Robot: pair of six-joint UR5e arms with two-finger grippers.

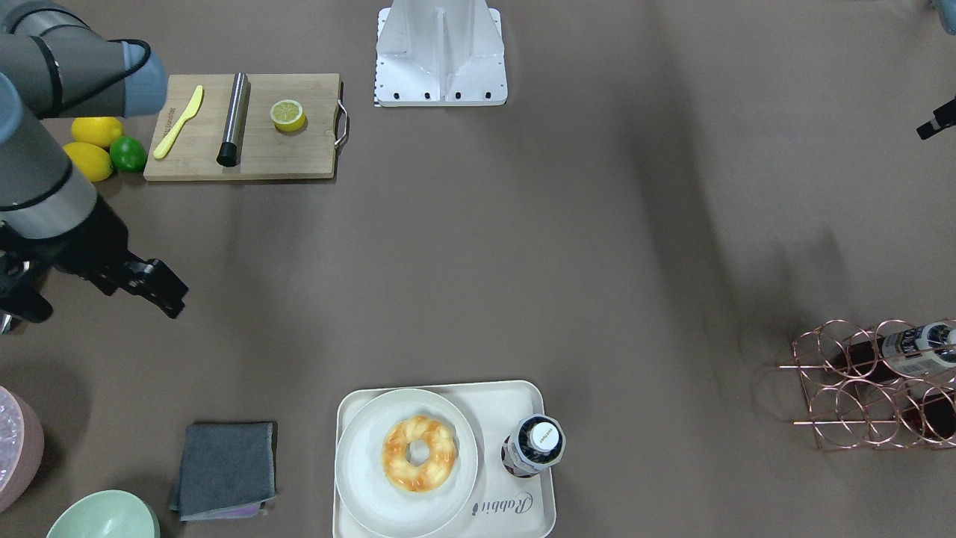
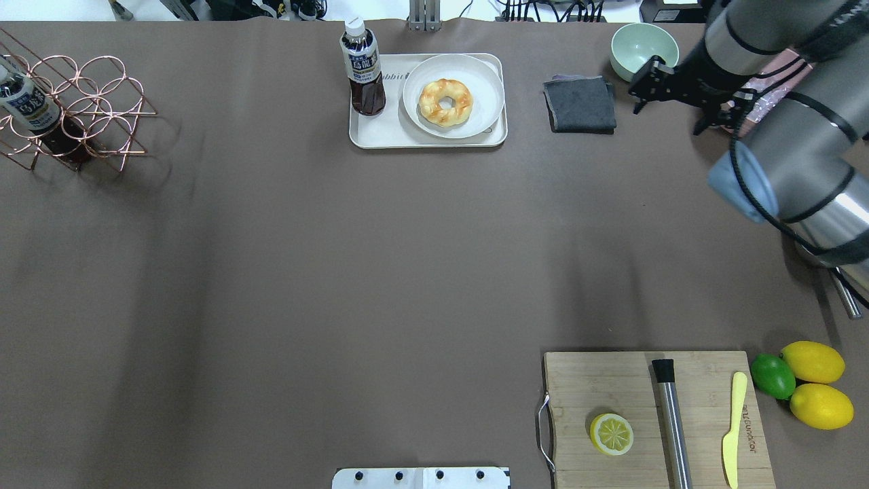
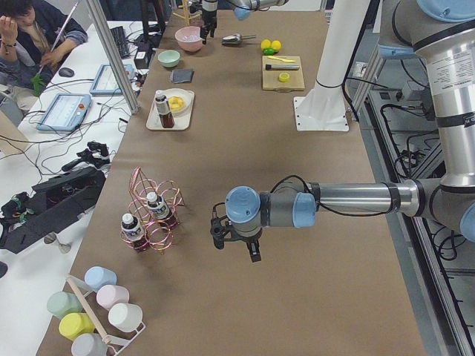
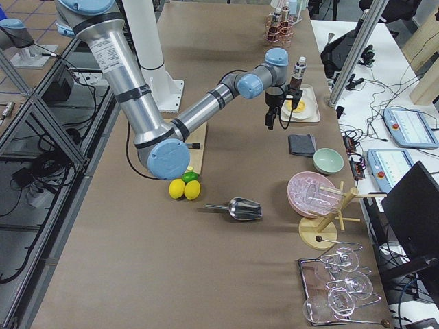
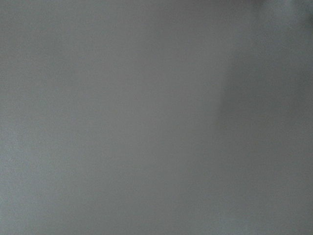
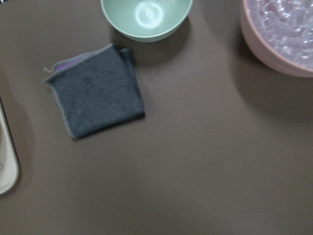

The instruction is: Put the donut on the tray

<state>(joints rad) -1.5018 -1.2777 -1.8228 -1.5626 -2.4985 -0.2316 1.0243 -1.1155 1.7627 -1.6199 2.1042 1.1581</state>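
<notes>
The donut (image 1: 419, 453) lies on a round off-white plate (image 1: 358, 478) that stands on the cream tray (image 1: 523, 515), at the table's far edge from the robot. It also shows in the overhead view (image 2: 445, 102), with the tray (image 2: 380, 134) under it. My right gripper (image 2: 637, 95) hovers open and empty beyond a grey cloth, well to the right of the tray. My left gripper (image 3: 236, 248) hangs over bare table near the wine rack. Only a tip of it shows in the front view (image 1: 937, 119), and I cannot tell its state.
A dark bottle (image 2: 363, 68) stands on the tray beside the plate. A grey cloth (image 6: 95, 95), a green bowl (image 6: 146, 14) and a pink bowl (image 6: 281, 34) lie below my right wrist. A cutting board (image 2: 597, 380) with a halved lemon, lemons (image 2: 811, 361) and a copper rack (image 2: 75, 109) stand elsewhere.
</notes>
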